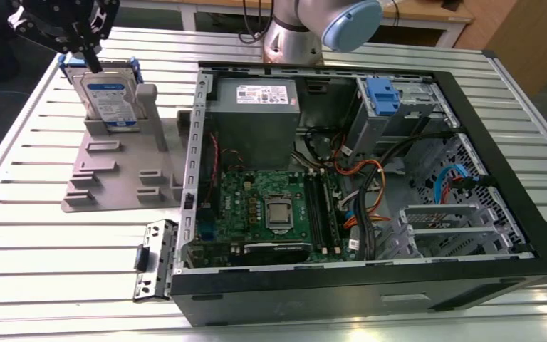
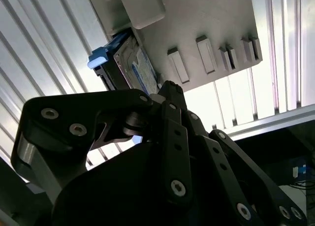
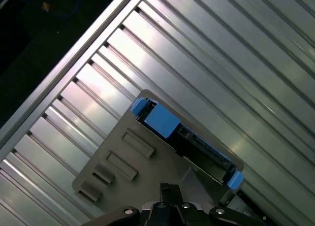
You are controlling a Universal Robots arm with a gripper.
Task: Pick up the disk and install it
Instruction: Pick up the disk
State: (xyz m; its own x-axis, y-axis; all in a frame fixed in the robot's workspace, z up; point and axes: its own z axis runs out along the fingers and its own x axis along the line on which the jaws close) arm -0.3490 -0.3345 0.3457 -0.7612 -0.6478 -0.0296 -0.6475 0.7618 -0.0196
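Exterior view: gripper [image 1: 93, 64] fingers closed together, tips at the top edge of the disk [image 1: 112, 100], contact unclear. Disk stands upright just below fingers, slotted in grey holder [image 1: 112, 182].

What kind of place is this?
Probably a robot lab or workshop: a robot arm stands by an open computer case on a slatted metal table, with a disk upright in a grey holder.
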